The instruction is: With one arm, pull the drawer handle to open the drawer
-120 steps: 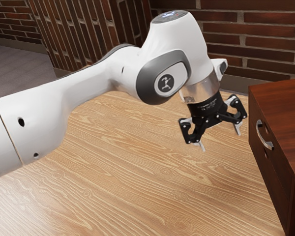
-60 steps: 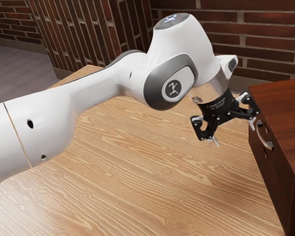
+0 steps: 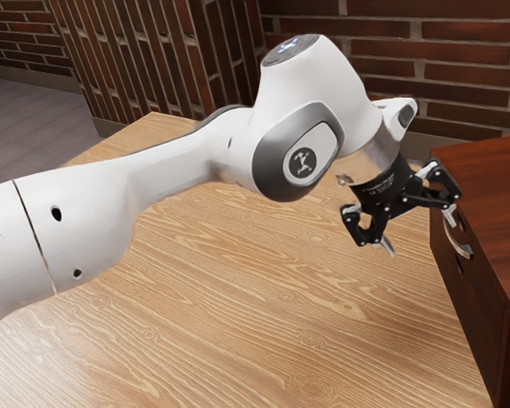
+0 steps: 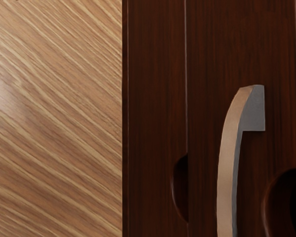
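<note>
**Pincer closes on the drawer handle, fingers spread**

Since the earlier frames, the white arm (image 3: 153, 204) has swung its wrist toward the cabinet. That carried the pincer (image 3: 418, 233) from well short of the cabinet to just in front of its face. The hand has also tipped over further, so its fingers now point at the front panel rather than down at the counter (image 3: 238, 306).

That counter runs under and behind the pincer, and nothing on it blocks the approach. Ahead of the pincer stands the dark wooden cabinet (image 3: 489, 191). Its drawer (image 4: 155, 98) looks shut, with the front flush to the neighbouring panel.

The pincer is spread wide and holds nothing. The width probably gives room to straddle the bar before closing. One finger sits close to the upper end of the handle (image 3: 461, 242), though I cannot tell whether it touches. The other hangs on the near side, away from the cabinet.

Seen from the wrist, the curved metal handle (image 4: 229, 163) lies straight ahead of the hand and stands off the drawer front. That gap is likely why the hand comes in facing the panel: a finger can slip behind the bar. No grip is made yet, so the pull has not begun.
</note>
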